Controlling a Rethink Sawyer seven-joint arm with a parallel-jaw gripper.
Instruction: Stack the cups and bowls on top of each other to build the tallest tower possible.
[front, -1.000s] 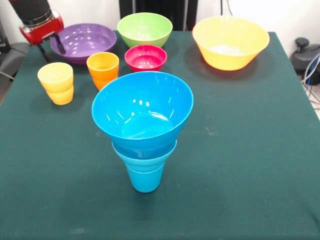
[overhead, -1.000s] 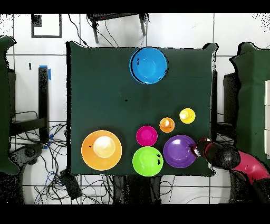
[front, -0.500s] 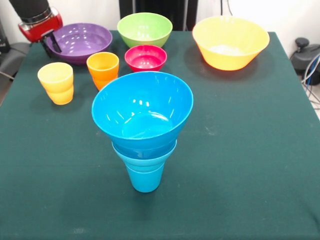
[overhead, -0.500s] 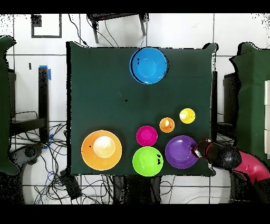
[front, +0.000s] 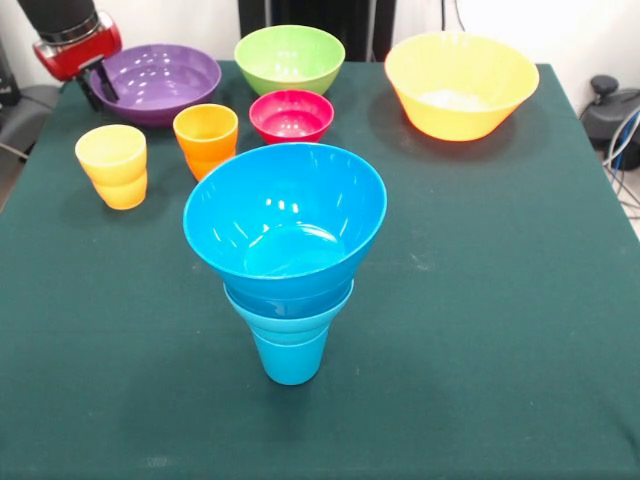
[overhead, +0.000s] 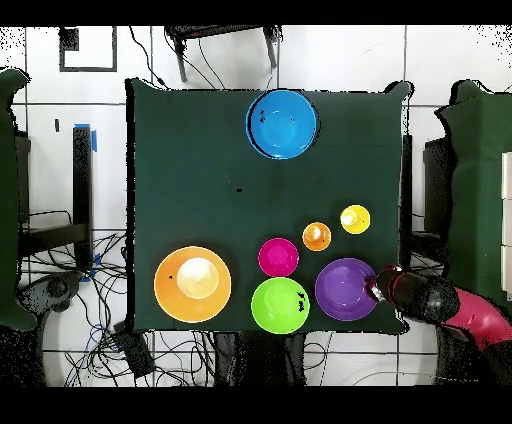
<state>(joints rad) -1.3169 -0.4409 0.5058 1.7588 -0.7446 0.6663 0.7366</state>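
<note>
Purple glossy plastic bowl sits at the green tabletop's eleven o'clock, its outer rim pinched by the gripper's clamped fingers, so a thin rim hold could slip and drop it short of the blue funnel-shaped tower.

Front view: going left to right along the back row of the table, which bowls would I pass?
Purple bowl with the gripper at its left rim → green bowl → yellow-orange bowl. The small red bowl sits just in front of the green one, so I leave it out of the row.
</note>
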